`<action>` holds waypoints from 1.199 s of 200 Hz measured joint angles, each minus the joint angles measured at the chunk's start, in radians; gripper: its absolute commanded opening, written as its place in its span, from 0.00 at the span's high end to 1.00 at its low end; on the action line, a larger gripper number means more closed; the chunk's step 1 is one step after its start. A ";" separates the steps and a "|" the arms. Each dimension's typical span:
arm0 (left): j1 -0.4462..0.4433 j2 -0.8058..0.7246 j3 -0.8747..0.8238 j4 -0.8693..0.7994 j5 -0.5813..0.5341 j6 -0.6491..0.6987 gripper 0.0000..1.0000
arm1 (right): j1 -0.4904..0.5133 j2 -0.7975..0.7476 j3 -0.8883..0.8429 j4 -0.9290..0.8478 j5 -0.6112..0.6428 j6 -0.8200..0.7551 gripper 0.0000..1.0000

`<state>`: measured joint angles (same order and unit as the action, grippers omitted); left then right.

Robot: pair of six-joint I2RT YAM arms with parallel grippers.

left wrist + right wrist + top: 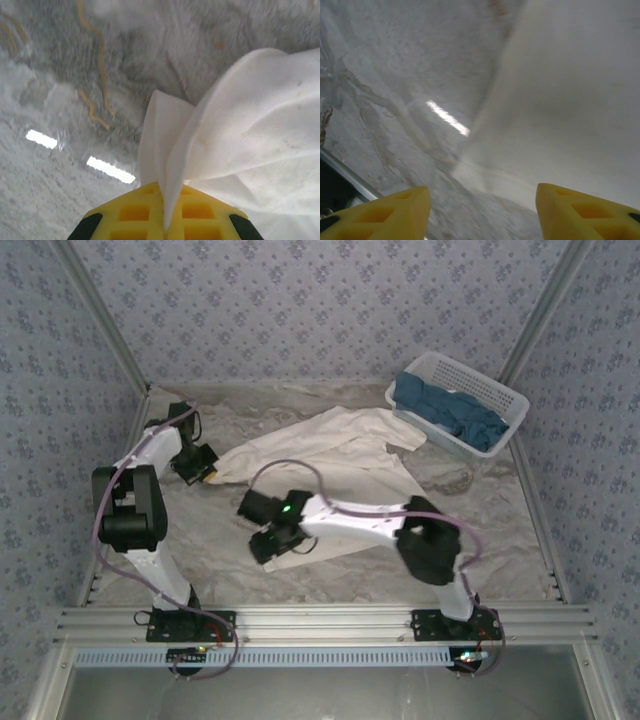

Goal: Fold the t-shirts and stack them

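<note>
Top external: left tool [203, 472] pinches the cream t-shirt [340, 445] at its nine o'clock corner; right tool [268, 545], jaws apart, hovers at its six o'clock hem.

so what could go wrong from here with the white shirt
1. The left gripper pinches only a thin fold of the cream shirt at its edge; a pull could slip it free.
2. The right gripper stands open, holding nothing, so a one-sided pull may bunch the cloth.
3. A sleeve lies close to the basket and might snag on it.

White-black arms [360, 522], yellow gripper fingers [385, 215]
</note>
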<state>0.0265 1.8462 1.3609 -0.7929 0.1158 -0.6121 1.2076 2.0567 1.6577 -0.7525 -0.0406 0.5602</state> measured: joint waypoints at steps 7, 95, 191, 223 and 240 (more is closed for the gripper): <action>0.001 0.011 0.012 0.001 -0.002 0.004 1.00 | 0.018 0.053 0.059 -0.031 0.002 0.000 0.38; 0.021 0.066 0.064 -0.001 0.000 0.047 1.00 | 0.059 0.185 0.187 -0.220 0.105 0.021 0.54; 0.026 0.073 0.071 -0.009 0.004 0.047 1.00 | -0.010 0.095 -0.011 -0.155 0.059 0.079 0.66; 0.026 0.073 0.071 -0.010 0.005 0.047 1.00 | -0.024 0.068 -0.033 -0.145 0.054 0.079 0.61; 0.026 0.073 0.072 -0.013 0.005 0.047 1.00 | -0.014 0.050 -0.024 -0.146 0.074 0.075 0.60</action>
<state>0.0525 1.9194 1.4334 -0.8055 0.1204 -0.5648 1.1938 2.1067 1.6333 -0.8982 0.0338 0.6350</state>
